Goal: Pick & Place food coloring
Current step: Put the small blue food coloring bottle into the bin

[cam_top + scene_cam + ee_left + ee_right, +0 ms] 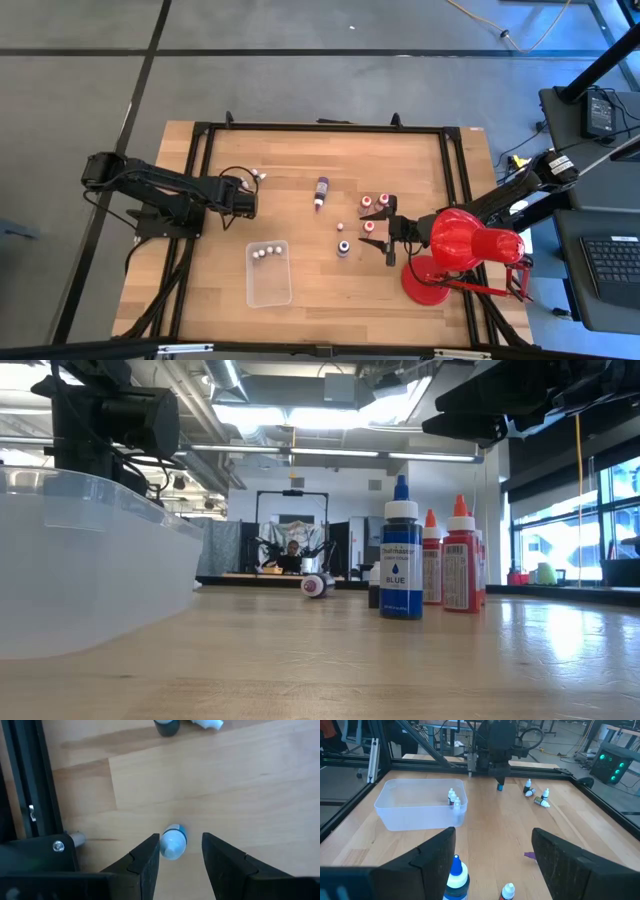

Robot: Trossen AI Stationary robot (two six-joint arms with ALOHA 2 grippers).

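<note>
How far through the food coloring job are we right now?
Done: four small bottles stand in the clear tray. In hand: nothing yet; the left gripper is open around a blue-and-white bottle on the table. Left: bottles near the left arm, the purple one lying flat, the blue bottle and the red ones by the open right gripper.

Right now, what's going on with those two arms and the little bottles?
Left gripper open around a small blue-and-white bottle on the table. Right gripper open, among standing bottles. Four bottles already in the clear tray. Nothing in the way.
</note>
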